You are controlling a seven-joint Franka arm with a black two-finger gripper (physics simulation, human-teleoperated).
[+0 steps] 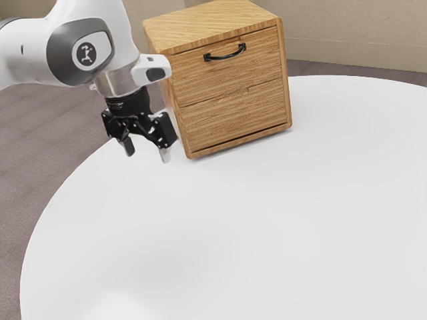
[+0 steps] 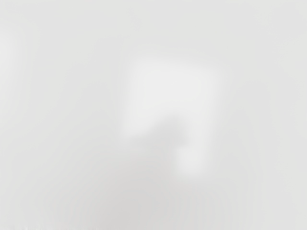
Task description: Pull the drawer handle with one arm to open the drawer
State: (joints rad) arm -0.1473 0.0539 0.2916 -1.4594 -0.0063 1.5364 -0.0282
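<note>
Well apart, handle (image 1: 225, 52) above end effector (image 1: 147, 153) (spread)

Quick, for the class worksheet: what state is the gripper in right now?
The gripper is open, holding nothing, apart from the drawer handle.

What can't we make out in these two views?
- Exterior view: arm base, cut off by the left edge.
- Exterior view: table rim, cut off at right and bottom edges.
- Exterior view: cabinet rear, hidden by its own body.
- Wrist view: pale patch, blurred; cannot tell what it is.
</note>
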